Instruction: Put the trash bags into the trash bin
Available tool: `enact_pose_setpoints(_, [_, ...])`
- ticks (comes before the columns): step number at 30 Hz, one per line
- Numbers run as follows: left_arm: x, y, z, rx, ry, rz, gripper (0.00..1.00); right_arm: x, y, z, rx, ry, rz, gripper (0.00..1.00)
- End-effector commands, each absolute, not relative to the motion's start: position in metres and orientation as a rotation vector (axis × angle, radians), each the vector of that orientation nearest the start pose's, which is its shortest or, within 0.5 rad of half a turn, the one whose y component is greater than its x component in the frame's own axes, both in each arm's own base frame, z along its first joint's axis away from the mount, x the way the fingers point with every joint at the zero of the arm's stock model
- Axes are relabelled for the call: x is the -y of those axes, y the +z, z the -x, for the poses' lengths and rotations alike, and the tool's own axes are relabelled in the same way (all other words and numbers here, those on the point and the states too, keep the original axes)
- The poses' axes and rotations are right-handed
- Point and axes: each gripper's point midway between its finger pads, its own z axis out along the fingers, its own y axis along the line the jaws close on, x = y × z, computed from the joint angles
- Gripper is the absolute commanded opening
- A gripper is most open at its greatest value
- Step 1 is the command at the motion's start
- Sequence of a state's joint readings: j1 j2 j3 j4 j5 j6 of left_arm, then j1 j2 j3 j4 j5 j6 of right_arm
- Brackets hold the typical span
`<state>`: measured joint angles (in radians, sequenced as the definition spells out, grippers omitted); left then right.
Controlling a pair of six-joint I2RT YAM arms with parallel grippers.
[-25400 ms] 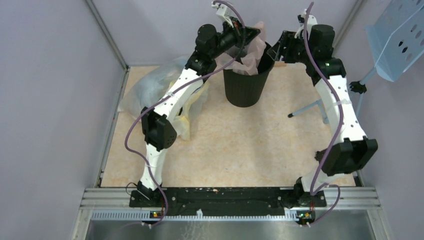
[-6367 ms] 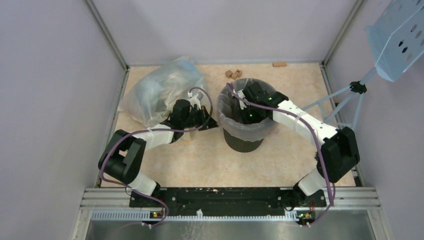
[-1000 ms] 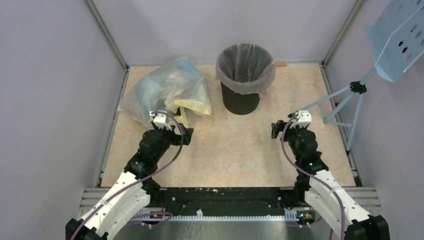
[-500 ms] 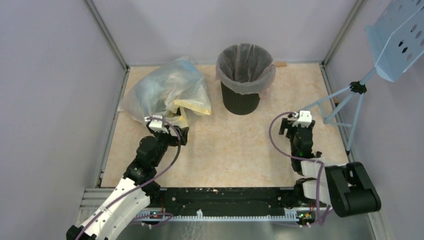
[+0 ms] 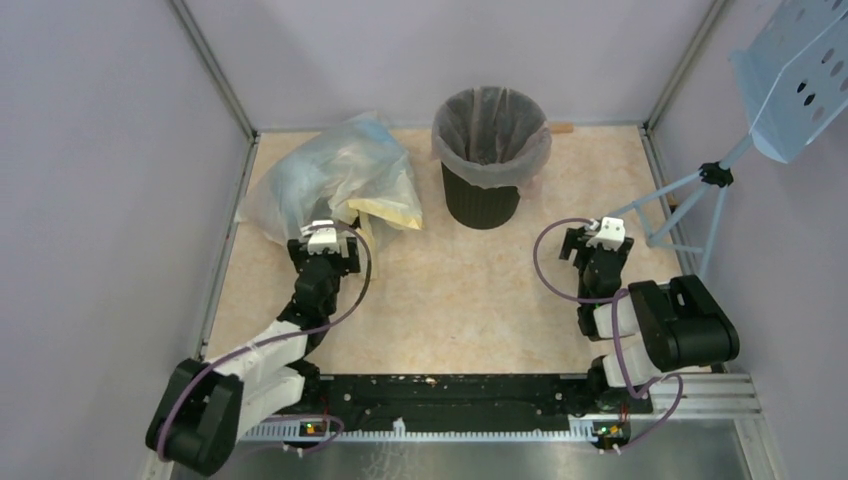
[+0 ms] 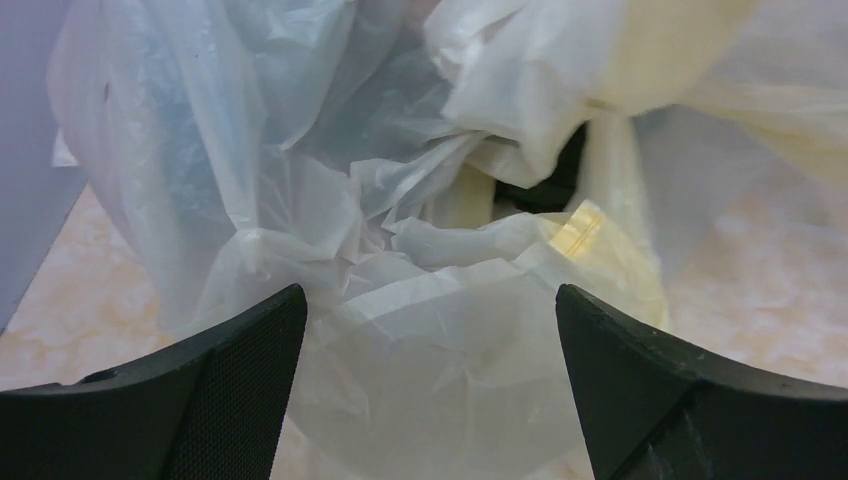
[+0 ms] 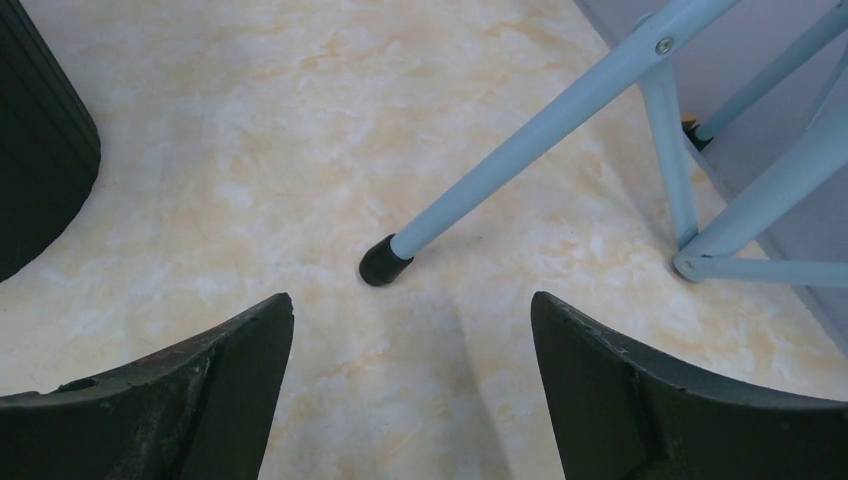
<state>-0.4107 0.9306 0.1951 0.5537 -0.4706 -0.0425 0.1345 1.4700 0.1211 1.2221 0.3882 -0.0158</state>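
The black ribbed trash bin (image 5: 482, 205) stands at the back centre, and a pale pink trash bag (image 5: 462, 172) lines it, folded out over the rim. My left gripper (image 5: 323, 245) is open at the near edge of a heap of clear, bluish and yellow plastic bags (image 5: 330, 180). In the left wrist view crumpled film (image 6: 430, 330) lies between the spread fingers (image 6: 200, 400) without being pinched. My right gripper (image 5: 595, 243) is open and empty over bare floor, right of the bin. Its wrist view shows the bin wall (image 7: 35, 170) at the far left.
A light blue stand (image 5: 790, 80) rises at the right, with legs (image 5: 660, 205) reaching onto the floor. One black-capped foot (image 7: 383, 262) sits just ahead of my right gripper (image 7: 410, 305). Grey walls enclose the sides and the back. A small wooden block (image 5: 560, 128) lies by the back wall.
Both arms have folded back toward their bases. The left gripper has edged up to the bag heap, the right one has shifted slightly right. The left has opened, the right stays open.
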Motion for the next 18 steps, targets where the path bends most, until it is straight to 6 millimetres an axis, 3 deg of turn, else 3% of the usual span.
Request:
enact_pose_setpoints(1, [0.033,0.145,-0.336,-1.588,0.115,0.019,0.99,0.024,0.109,-0.352,-1.570,-0.230,-0.203,0.88])
enact_pose_setpoints(6, [0.030,0.117,-0.354,-1.630,0.113,-0.080,0.99,0.024,0.111,-0.353,-1.566,-0.226,-0.203,0.88])
enact_pose_setpoints(10, [0.033,0.113,-0.366,-1.625,0.079,-0.147,0.99,0.024,0.110,-0.353,-1.567,-0.226,-0.202,0.89])
enact_pose_setpoints(18, [0.021,0.089,-0.383,-1.666,0.049,-0.104,0.99,0.024,0.110,-0.353,-1.567,-0.226,-0.203,0.89])
